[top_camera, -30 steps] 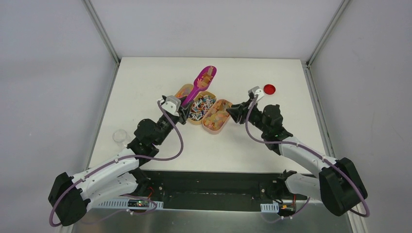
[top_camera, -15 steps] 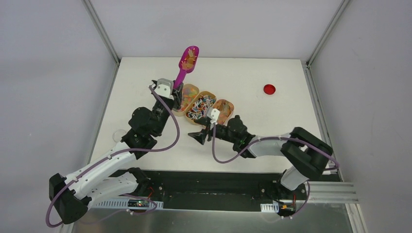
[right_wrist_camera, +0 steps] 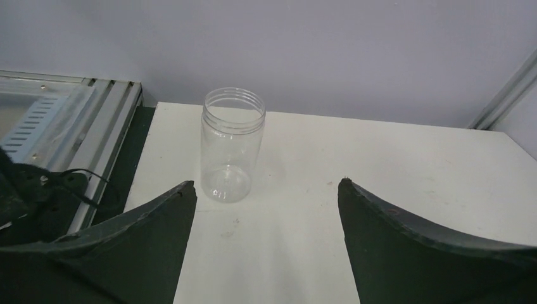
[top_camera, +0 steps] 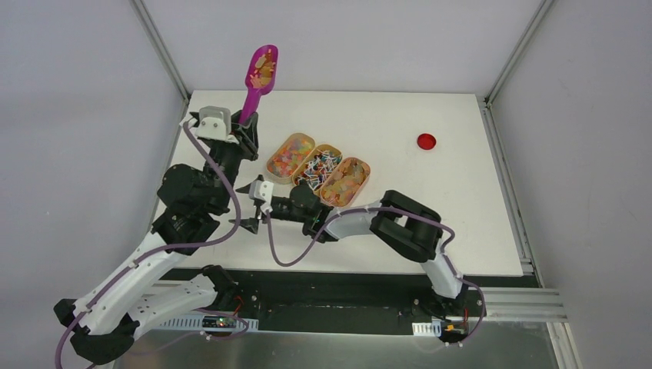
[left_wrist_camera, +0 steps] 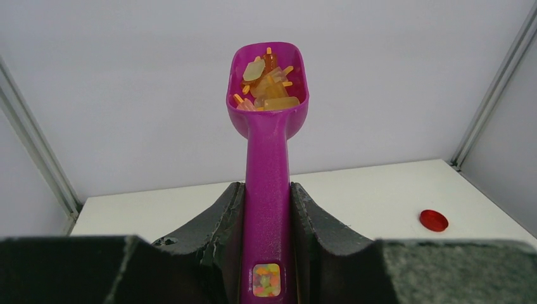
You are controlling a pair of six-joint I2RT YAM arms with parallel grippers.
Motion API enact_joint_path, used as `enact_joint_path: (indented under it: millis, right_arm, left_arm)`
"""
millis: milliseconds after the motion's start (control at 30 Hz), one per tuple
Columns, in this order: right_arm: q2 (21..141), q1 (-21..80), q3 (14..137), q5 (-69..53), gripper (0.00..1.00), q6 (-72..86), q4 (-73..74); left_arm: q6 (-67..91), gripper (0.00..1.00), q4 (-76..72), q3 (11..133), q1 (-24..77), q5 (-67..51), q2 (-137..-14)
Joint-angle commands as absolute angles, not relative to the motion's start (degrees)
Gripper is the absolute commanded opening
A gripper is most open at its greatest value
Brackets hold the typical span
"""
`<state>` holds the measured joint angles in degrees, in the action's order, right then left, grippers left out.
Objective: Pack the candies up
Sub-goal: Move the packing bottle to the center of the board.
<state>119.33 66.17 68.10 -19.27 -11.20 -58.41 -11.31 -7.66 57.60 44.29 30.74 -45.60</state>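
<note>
Left gripper (left_wrist_camera: 267, 187) clamps the scoop (left_wrist_camera: 267, 149) of gummies (left_wrist_camera: 268, 85); right gripper (right_wrist_camera: 266, 190) gapes toward a jar (right_wrist_camera: 232, 152), seemingly near the tabletop's (right_wrist_camera: 392, 164) left edge.

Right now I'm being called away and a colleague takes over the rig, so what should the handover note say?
Left gripper: shut on the handle of the magenta scoop, held high over the table's far left, orange-yellow gummies in its bowl.
Right gripper: open, jaws wide, facing the clear jar without touching it.
Jar: upright, uncapped, empty, near the table's left edge.
Other candies: in three oval trays mid-table.
Done: one scoop loaded.
Left: nothing is in the jar yet; the scoopful probably goes in next, then more.
</note>
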Motion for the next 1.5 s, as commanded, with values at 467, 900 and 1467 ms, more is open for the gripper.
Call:
enact_joint_path:
  millis: [467,900,1467]
  right_arm:
    - [143.4,69.3,107.6,-25.8,0.87,-14.6,-38.5]
    - [150.6,70.2,119.8,-26.8,0.89,-13.7,-34.4]
    - [150.8,69.4,119.2,-19.4,0.74,-14.2,-39.7]
  left_arm:
    - [-9.8,0.0,1.2,62.3,44.6,31.2,-41.2]
    - [-9.8,0.0,2.2,60.7,44.6,32.0,-39.2]
    - [-11.3,0.0,2.5,58.7,44.6,34.6,-37.1]
